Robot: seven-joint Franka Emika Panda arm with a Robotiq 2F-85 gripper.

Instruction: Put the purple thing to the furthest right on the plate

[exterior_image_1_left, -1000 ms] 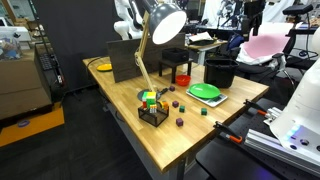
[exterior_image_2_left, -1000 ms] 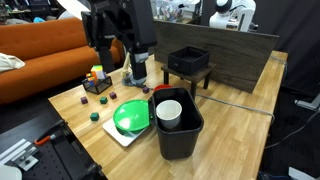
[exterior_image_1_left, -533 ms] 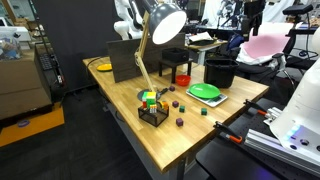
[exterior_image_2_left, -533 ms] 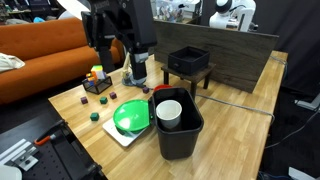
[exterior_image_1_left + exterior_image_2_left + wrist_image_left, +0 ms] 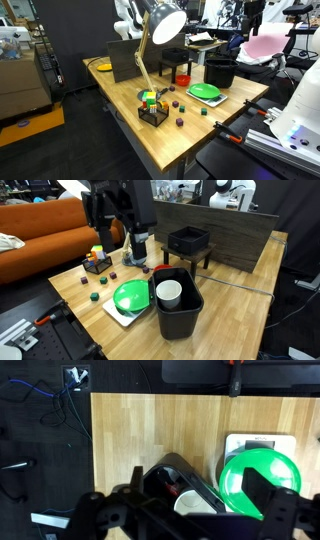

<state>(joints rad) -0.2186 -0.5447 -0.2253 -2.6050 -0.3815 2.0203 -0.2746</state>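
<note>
Starting at the left of an exterior view, we find the small blocks scattered on the bench (image 5: 230,300). A purple block (image 5: 79,279) lies close to the bench edge, a darker block (image 5: 101,281) whose colour we cannot settle lies a little further in, and a green block (image 5: 95,296) sits between them and the plate (image 5: 130,297). None of these blocks touches the plate, so the task is not yet done. Just right of the plate stands the black bucket (image 5: 180,315), with a white cup (image 5: 169,290) inside it. In the wrist view the gripper (image 5: 198,500) hangs high over the bench with its jaws spread wide and nothing between them. The bucket shows far below in the gap and the plate lies to the right. No block appears in that view. We judge that the purple block lies beyond the plate, on the side away from the bucket, so the single arm must travel across the plate and come down. Which purple piece counts as furthest right we cannot fix for certain; the one at the edge is our best guess. It looks cube-like, with no long axis to line the jaws up with.
</note>
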